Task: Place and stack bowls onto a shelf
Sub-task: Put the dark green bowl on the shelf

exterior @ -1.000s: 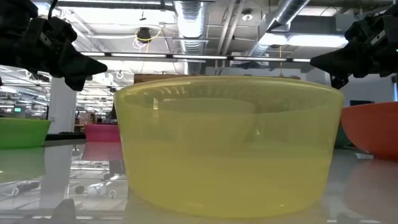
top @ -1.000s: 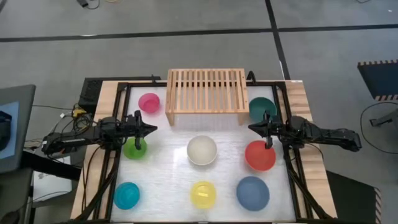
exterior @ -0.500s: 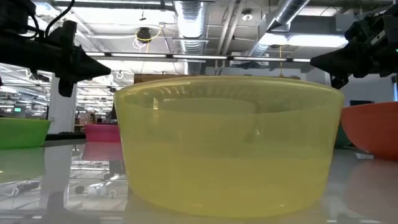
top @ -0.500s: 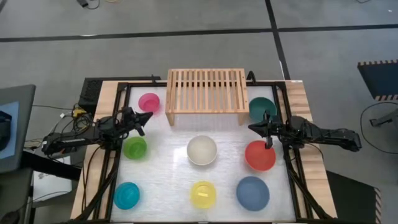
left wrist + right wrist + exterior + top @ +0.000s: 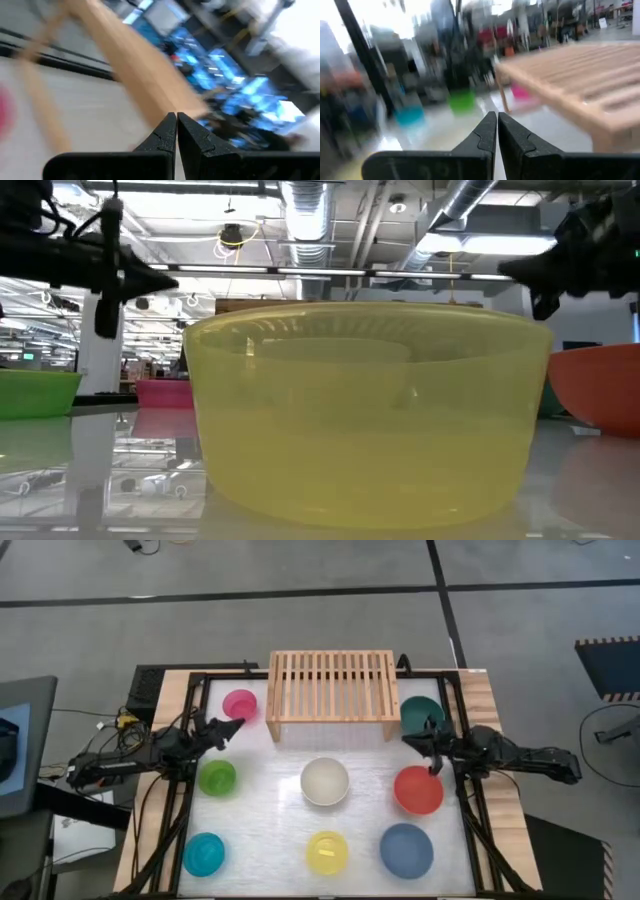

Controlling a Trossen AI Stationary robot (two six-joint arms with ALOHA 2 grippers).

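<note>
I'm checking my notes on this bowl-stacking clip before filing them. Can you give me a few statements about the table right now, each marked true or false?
1. The shelf has no bowls on it. True.
2. The left gripper holds the pink bowl. False: its fingers are shut on nothing, beside that bowl.
3. The white bowl sits in front of the shelf, near the table's middle. True.
4. The red bowl is stacked inside the grey-blue bowl. False: they sit apart on the table.
5. The right gripper is open wide. False: its fingers are shut, between the dark green bowl and the red one.
</note>
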